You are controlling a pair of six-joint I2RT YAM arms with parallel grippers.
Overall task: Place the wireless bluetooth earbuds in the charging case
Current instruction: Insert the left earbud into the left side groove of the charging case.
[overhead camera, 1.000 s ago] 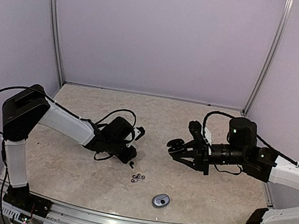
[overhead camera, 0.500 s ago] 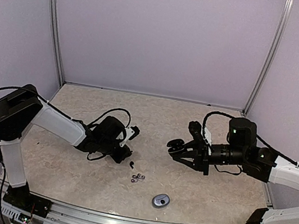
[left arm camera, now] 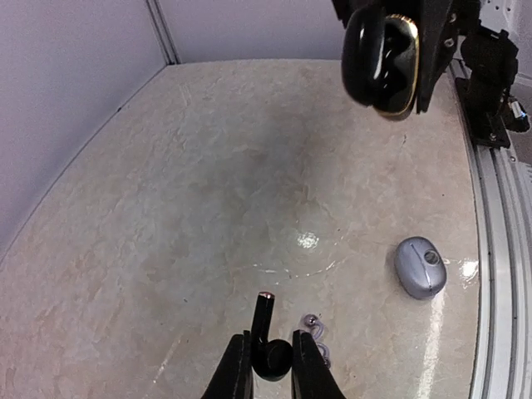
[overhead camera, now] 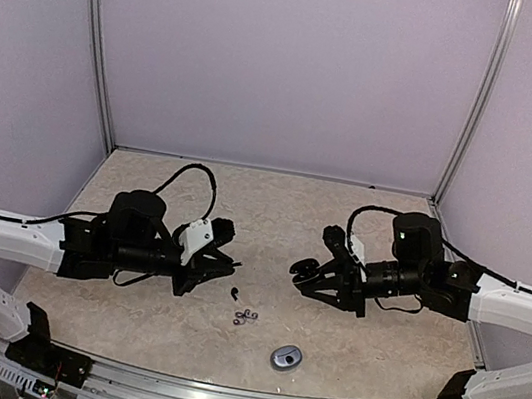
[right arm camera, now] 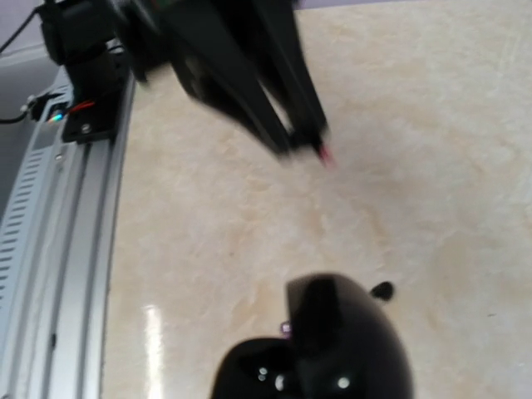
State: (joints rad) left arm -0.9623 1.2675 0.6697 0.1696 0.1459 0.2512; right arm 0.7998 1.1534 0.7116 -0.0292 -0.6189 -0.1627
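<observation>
I'm at the carrying step. My left end effector point(left arm camera: 271, 376) is almost closed, pinching a black bud point(left arm camera: 268, 337) by its body, stem pointing away, over the middle of the tabletop point(left arm camera: 191, 183). The right end effector point(overhead camera: 318, 274) clamps the open case point(left arm camera: 384, 51) aloft, a little toward the right edge. Silvery buds point(overhead camera: 245, 317) and a second black bud point(overhead camera: 234, 291) lie toward the near edge. Next, I judge, I must bring the held bud across to the case, line its stem up with a free well and ease it in.
</observation>
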